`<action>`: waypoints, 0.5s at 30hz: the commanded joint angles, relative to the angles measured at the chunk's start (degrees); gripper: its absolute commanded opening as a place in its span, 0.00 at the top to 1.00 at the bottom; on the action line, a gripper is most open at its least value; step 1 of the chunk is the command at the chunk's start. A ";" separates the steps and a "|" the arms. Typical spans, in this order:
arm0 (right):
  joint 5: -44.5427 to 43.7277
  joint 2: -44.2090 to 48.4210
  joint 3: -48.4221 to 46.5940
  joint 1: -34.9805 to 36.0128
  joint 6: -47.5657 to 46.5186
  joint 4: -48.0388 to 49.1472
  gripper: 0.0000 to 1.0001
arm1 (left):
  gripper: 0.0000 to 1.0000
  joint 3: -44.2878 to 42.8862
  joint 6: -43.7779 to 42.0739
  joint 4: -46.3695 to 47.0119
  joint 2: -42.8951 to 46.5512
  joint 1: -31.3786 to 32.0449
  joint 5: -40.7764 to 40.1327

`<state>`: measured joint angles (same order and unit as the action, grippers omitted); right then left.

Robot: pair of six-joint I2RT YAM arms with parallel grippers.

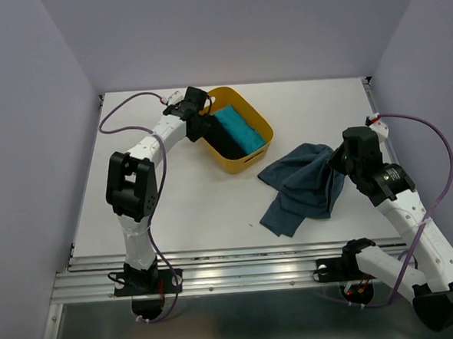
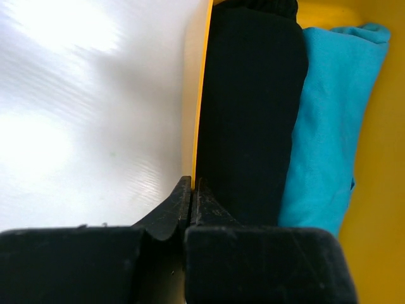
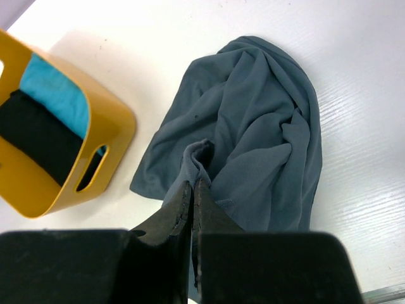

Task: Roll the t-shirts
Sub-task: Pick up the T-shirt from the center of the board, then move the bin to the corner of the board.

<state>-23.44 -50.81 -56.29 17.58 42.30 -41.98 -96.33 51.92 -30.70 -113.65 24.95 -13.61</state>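
Note:
A crumpled slate-blue t-shirt (image 1: 304,184) lies on the white table, right of centre. My right gripper (image 1: 338,163) is at its right edge, shut on a raised fold of the cloth (image 3: 201,155). A rolled turquoise t-shirt (image 1: 239,130) and a rolled black t-shirt (image 1: 221,139) lie side by side in the yellow tub (image 1: 253,156). My left gripper (image 2: 192,183) is shut on the tub's thin yellow left wall (image 2: 201,95), one finger outside, the other inside against the black t-shirt (image 2: 253,114).
The tub stands at the back centre of the table (image 1: 190,202). Lilac walls close in the left, back and right sides. An aluminium rail (image 1: 233,269) runs along the near edge. Purple cables (image 1: 433,149) loop off both arms.

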 commanded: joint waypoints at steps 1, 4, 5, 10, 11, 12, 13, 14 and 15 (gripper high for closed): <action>0.33 0.27 -0.31 -0.36 0.50 2.42 0.99 | 1.00 1.93 6.26 -0.06 9.14 -4.47 -6.25; 0.42 0.27 -0.22 -0.36 0.59 2.34 0.99 | 1.00 2.64 8.53 -1.64 11.24 -6.57 -8.98; 0.50 0.36 -0.13 -0.36 0.59 2.42 0.99 | 1.00 2.82 9.07 -1.99 11.69 -7.19 -10.11; 0.85 0.79 -0.40 -0.36 0.32 2.42 0.99 | 1.00 3.43 11.71 -3.58 14.24 -11.32 -11.62; 0.68 0.97 -0.57 -0.36 0.24 2.34 0.99 | 1.00 3.52 12.58 -3.75 14.50 -12.02 -11.88; 0.59 1.32 -0.57 -0.36 0.15 2.25 0.99 | 1.00 3.78 13.03 -3.58 14.94 -13.25 -12.32; 0.59 1.41 -0.66 -0.36 0.15 2.08 0.99 | 1.00 4.05 13.29 -3.41 15.29 -13.78 -12.67; 0.50 1.50 -0.66 -0.36 0.15 1.99 0.99 | 1.00 4.66 13.99 -3.06 15.47 -14.57 -13.37; 0.50 1.59 -0.66 -0.36 0.06 1.90 0.99 | 1.00 5.01 14.26 -2.53 15.65 -15.01 -13.64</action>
<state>-22.68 -50.57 -56.29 17.58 42.28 -41.98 -91.26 60.71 -37.87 -104.16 11.44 -23.86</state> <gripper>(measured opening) 0.032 0.041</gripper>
